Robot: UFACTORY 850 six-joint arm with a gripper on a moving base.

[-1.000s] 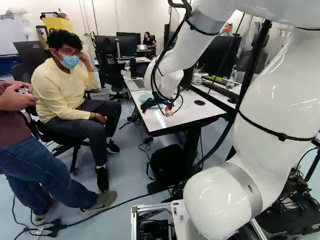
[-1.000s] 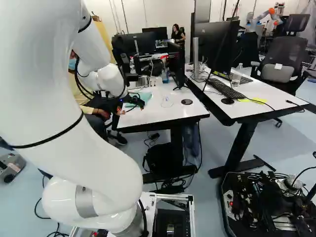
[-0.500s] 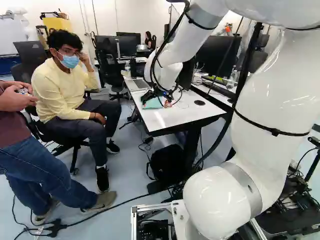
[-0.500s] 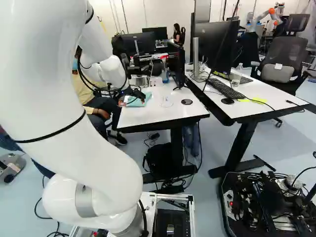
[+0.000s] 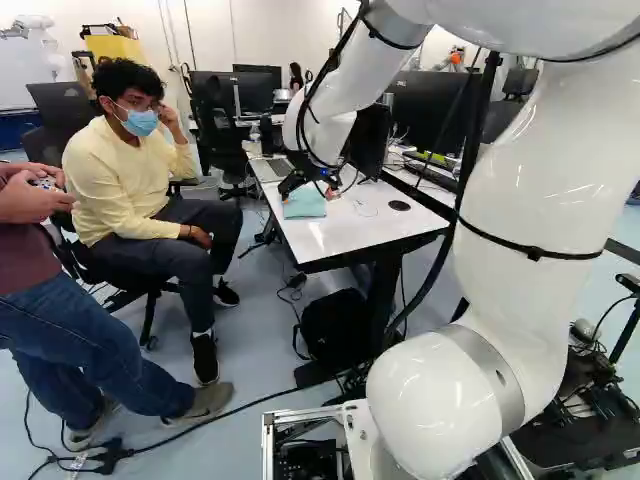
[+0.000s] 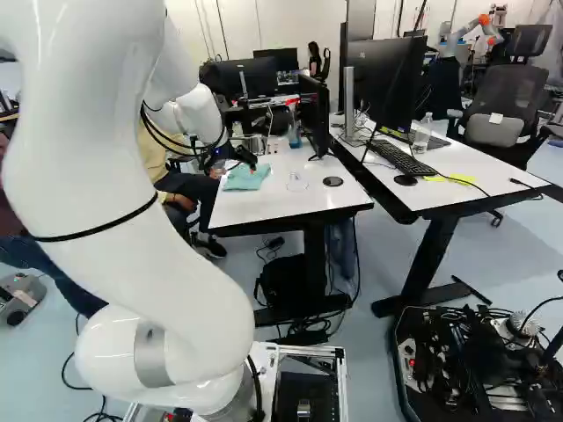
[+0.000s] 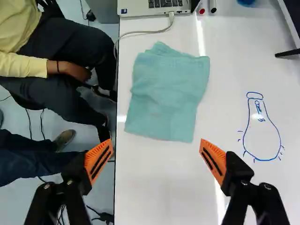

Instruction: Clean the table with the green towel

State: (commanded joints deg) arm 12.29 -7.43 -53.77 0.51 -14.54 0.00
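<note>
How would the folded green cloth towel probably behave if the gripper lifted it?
The folded pale green cloth towel would probably droop, since its edges look soft and wavy. It is likely light for its size, being thin fabric lying low on the white tabletop. Its loosely stacked layers might unfold if only the top one were pinched.

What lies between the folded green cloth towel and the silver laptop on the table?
A thin grey cable, curving across the white tabletop; the wrist view shows it.
</note>
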